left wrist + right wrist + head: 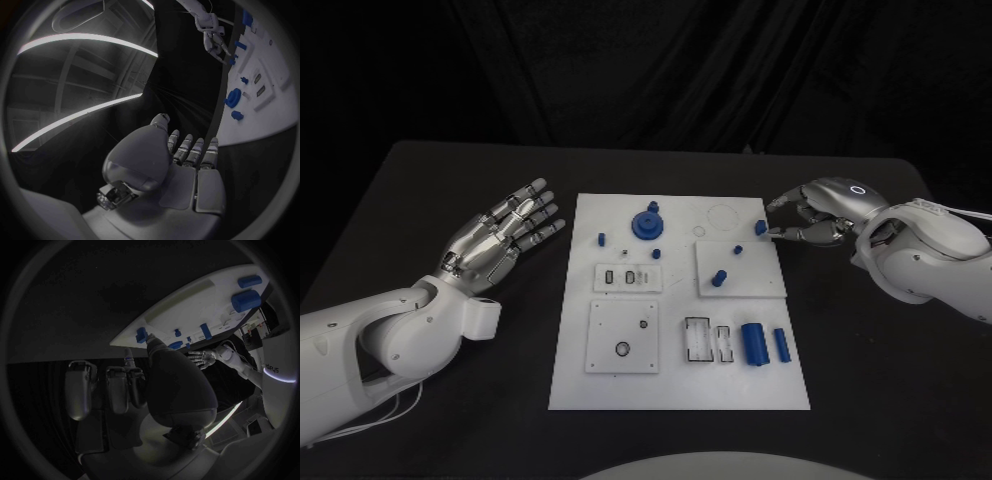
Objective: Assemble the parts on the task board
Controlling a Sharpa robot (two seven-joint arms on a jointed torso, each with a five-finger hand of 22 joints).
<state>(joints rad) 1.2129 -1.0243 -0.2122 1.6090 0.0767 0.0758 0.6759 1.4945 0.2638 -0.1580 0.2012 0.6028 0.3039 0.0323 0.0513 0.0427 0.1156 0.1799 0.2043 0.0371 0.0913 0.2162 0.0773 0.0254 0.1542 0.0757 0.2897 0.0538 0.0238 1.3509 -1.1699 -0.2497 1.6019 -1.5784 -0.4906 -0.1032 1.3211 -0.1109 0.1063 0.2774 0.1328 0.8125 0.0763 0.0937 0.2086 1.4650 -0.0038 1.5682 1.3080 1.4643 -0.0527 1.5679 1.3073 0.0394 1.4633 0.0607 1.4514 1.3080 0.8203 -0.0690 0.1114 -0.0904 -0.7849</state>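
the flat white task board [678,395] lies mid-table [430,180], matte black. the left robot hand [506,233], silvery metal, hovers beside it, fingers spread, holding nothing. the right robot hand [808,213] pinches a small blue part [760,228] at the board's far right edge.

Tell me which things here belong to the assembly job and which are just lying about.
Job: white rectangular task board; small blue plastic parts, such as the round knob and cylinder; right hand touching a small blue peg.
Lying about: black table; left hand, idle.
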